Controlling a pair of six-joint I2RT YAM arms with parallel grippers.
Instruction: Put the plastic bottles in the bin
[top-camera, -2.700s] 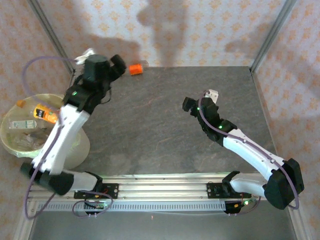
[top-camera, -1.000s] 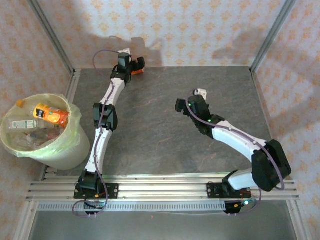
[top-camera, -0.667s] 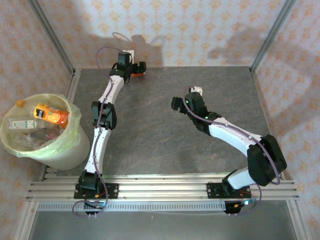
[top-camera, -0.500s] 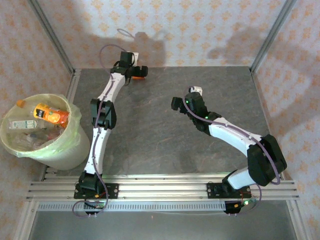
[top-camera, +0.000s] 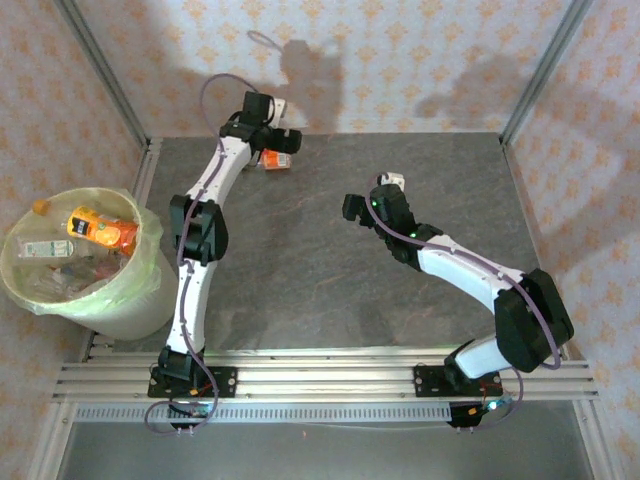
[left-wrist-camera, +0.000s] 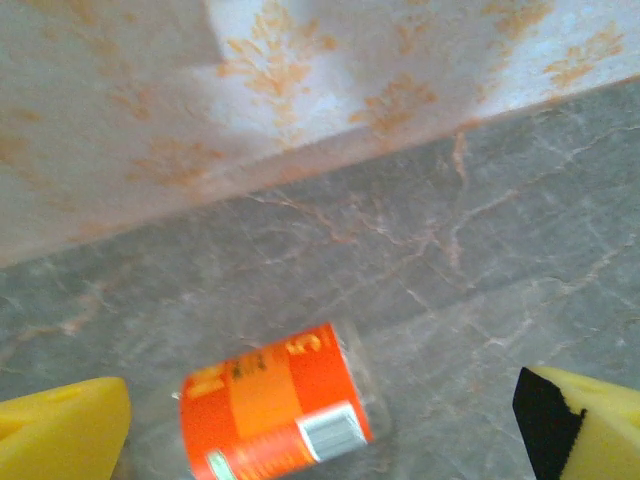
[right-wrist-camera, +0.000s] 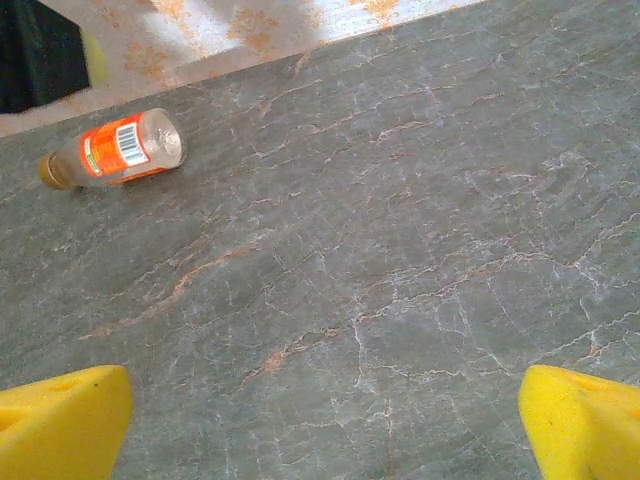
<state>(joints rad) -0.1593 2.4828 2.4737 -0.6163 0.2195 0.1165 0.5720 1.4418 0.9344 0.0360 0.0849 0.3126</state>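
Left end effector (top-camera: 271, 141): pads spread wide, holding nothing. It hangs over the far edge of the tabletop (top-camera: 300, 265) by the back wall. In the left wrist view the yellow pads (left-wrist-camera: 62, 432) sit at the two bottom corners, with the loose bottle (left-wrist-camera: 270, 415) between them and touching neither.

Left arm, change: 2.7 s ago it was folded back beside the bin. Now it stretches nearly straight to the back wall, and over the last second its wrist has swung right, above the bottle.

Loose bottle: orange label, lying on its side on the tabletop close to the wall. From above it seems to lie a little nearer than 2.7 s ago, though the arm hides part of it. The right wrist view shows its cap pointing left.

Right end effector (right-wrist-camera: 320, 435): pads wide apart, empty, over bare tabletop mid-table, well apart from the bottle.

Right arm, change: it has drifted left since 2.7 s ago and matches its pose of half a second ago.

Bin (top-camera: 142, 300): on the left, off the tabletop, lined with a pale bag. An orange bottle (top-camera: 96, 228) lies on top of the clear bottles inside, as in the earlier frames.
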